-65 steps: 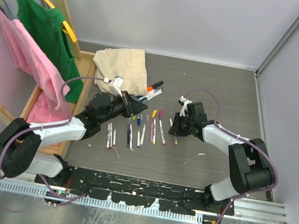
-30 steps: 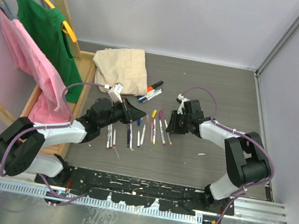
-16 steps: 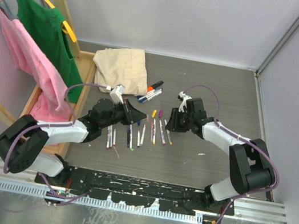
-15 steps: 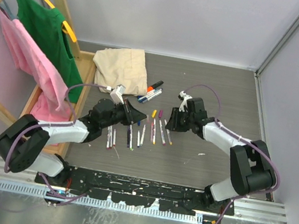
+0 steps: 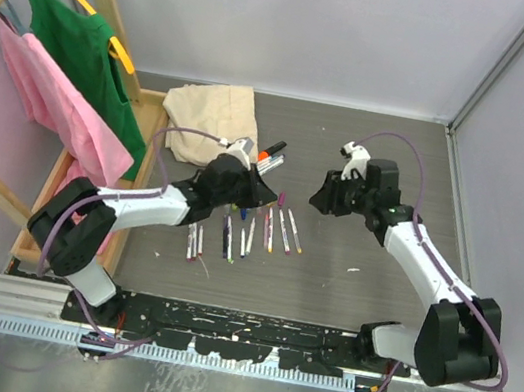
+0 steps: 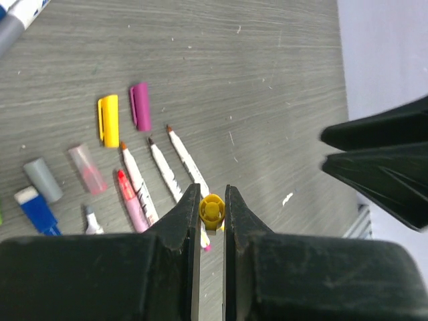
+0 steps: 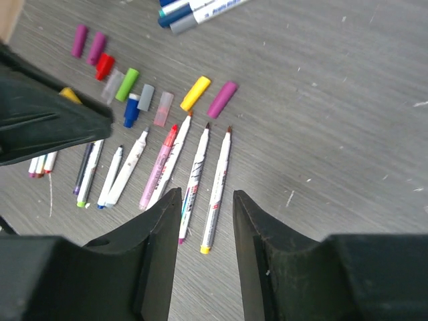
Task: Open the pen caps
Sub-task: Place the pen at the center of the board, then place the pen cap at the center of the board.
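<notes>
My left gripper (image 5: 268,194) hovers over the far end of the pen row, shut on a small yellow pen cap (image 6: 211,210) seen end-on between its fingers. My right gripper (image 5: 316,200) is open and holds nothing, above three uncapped white pens (image 7: 217,190) that lie side by side. Loose pen caps lie beyond the pen tips: yellow (image 7: 195,92), magenta (image 7: 223,99), pink (image 7: 163,108), grey, blue, green (image 7: 127,84) and red. In the left wrist view the yellow cap (image 6: 108,120) and the magenta cap (image 6: 140,105) lie beside the bare tips. More white pens (image 5: 228,236) lie to the left.
Thick markers (image 5: 267,156) lie beyond the caps, next to a beige cloth (image 5: 217,119). A wooden rack (image 5: 140,139) with a green shirt (image 5: 81,42) and a pink garment (image 5: 46,97) stands at the left. The two grippers face each other, a short gap apart.
The right gripper has opened, risen and drawn back right from the pen row, leaving a pen lying there. The left gripper has moved right and farther back, still shut.
</notes>
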You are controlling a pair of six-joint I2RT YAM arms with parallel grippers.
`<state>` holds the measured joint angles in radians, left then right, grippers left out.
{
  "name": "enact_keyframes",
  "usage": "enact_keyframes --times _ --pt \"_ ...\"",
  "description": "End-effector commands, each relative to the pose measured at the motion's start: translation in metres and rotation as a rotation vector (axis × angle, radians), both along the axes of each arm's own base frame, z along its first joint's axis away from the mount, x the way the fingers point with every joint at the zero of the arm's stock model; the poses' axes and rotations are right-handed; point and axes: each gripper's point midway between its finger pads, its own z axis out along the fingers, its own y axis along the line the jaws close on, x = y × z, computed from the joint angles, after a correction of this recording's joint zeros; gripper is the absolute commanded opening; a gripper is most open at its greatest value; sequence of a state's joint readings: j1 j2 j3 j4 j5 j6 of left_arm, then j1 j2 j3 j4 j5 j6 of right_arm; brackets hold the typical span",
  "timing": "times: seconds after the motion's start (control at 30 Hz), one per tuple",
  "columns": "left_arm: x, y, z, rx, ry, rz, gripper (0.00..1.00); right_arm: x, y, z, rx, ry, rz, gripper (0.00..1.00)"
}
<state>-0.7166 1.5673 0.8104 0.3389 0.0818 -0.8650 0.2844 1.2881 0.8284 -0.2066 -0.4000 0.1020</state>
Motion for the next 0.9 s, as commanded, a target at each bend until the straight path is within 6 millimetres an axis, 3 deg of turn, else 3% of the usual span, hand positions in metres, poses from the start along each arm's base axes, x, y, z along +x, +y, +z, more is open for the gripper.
enact_keyframes --times 0.0,0.17,0.27,0.3,0.43,0.67,0.87 --pt "0.017 0.0 -0.016 0.222 0.037 0.079 0.0 0.002 -0.015 0.052 0.08 -0.114 0.117 0.43" --pt "0.038 -0.015 -0.034 0.392 0.101 0.096 0.0 0.0 -0.039 0.068 0.157 -0.161 0.089 0.44" --pt "0.049 -0.03 -0.043 0.484 0.102 0.088 0.0 0.001 -0.043 0.071 0.161 -0.168 0.079 0.44" --pt "0.055 -0.038 -0.036 0.496 0.088 0.088 0.0 0.001 -0.043 0.071 0.161 -0.167 0.078 0.44" --pt "0.065 -0.051 -0.051 0.595 0.084 0.085 0.0 0.001 -0.043 0.069 0.169 -0.156 0.081 0.44" --pt "0.084 -0.053 -0.063 0.691 0.072 0.104 0.02 0.001 -0.043 0.068 0.176 -0.147 0.081 0.44" --pt "0.084 -0.059 -0.069 0.686 0.086 0.081 0.06 0.002 -0.043 0.066 0.18 -0.138 0.079 0.44"
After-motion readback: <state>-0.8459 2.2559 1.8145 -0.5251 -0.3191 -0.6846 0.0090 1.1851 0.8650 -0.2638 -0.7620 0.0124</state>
